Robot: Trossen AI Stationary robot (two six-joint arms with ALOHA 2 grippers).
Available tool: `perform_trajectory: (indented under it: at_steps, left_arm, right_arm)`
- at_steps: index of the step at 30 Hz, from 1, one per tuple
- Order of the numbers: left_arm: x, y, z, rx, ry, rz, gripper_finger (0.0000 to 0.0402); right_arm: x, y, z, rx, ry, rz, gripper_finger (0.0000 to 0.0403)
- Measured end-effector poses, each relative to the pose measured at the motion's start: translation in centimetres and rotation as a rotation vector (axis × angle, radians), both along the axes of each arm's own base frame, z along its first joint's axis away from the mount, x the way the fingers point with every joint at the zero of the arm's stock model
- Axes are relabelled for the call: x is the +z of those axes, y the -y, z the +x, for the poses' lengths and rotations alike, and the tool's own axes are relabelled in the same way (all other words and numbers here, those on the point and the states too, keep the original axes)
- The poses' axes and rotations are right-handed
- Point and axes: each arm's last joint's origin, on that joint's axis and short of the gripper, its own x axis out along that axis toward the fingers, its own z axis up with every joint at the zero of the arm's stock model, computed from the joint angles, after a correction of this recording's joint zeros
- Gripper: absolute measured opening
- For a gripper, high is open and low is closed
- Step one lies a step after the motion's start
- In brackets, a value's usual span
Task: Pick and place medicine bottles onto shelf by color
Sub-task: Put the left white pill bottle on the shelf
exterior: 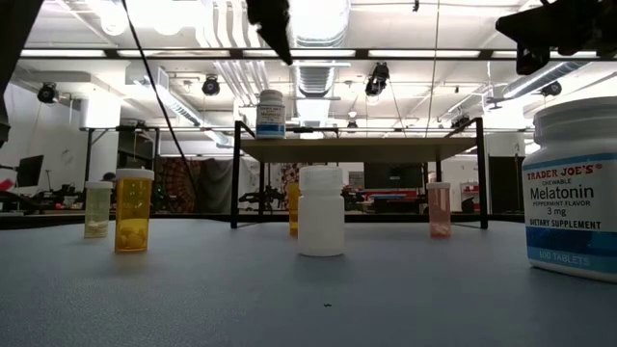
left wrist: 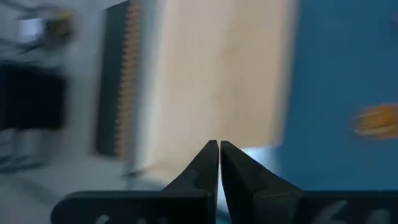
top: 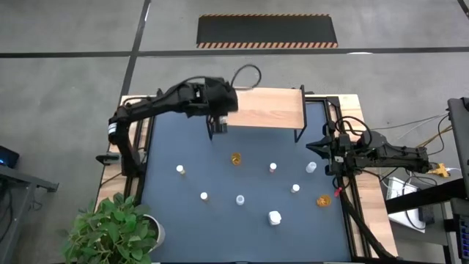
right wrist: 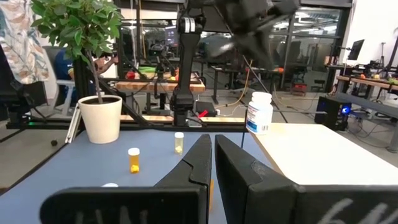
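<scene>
The light-wood shelf stands on black legs at the far edge of the blue mat. One white bottle with a blue label stands upright on its left end, also seen in the right wrist view. My left gripper is shut and empty, raised above that end of the shelf. Several small bottles stand on the mat, among them an amber one, a white one and an amber one. My right gripper is shut and waits at the mat's right edge.
A potted plant sits at the table's near left corner. A large Melatonin bottle stands close to the low camera on the right. Cables loop behind the shelf. Open mat lies between the scattered bottles.
</scene>
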Motion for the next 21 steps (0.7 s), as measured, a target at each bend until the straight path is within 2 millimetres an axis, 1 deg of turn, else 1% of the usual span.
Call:
perform_trajectory:
  at_steps: [4,6,8,10,14,16,21]
  left_arm:
    - [-1.9,2.3,0.3,-0.063,-0.042,-0.176,0.0000]
    - [-3.2,2.9,0.2,-0.074,-0.118,-0.198,0.0000]
    - [-4.6,3.0,0.2,-0.070,-0.173,-0.204,0.0000]
    - [-5.9,2.8,0.1,-0.041,-0.219,-0.188,0.0000]
    - [-7.6,1.4,-0.2,0.078,-0.285,-0.045,0.0000]
    - [-7.9,0.8,-0.4,0.111,-0.304,-0.006,0.0000]
    - [-7.9,-0.3,-0.6,0.144,-0.301,-0.005,0.0000]
  right_arm:
    - [-0.1,0.0,0.0,0.000,-0.013,0.003,0.0013]
    - [-0.1,0.0,0.1,0.000,-0.016,0.009,0.0013]
    - [-0.2,0.0,0.1,0.001,-0.018,0.010,0.0013]
    - [-0.1,0.0,0.1,0.000,-0.016,0.010,0.0013]
    - [-0.1,0.0,0.1,0.000,-0.016,0.008,0.0013]
    - [-0.1,0.0,0.1,0.000,-0.016,0.008,0.0013]
    - [-0.1,0.0,0.1,0.000,-0.015,0.007,0.0013]
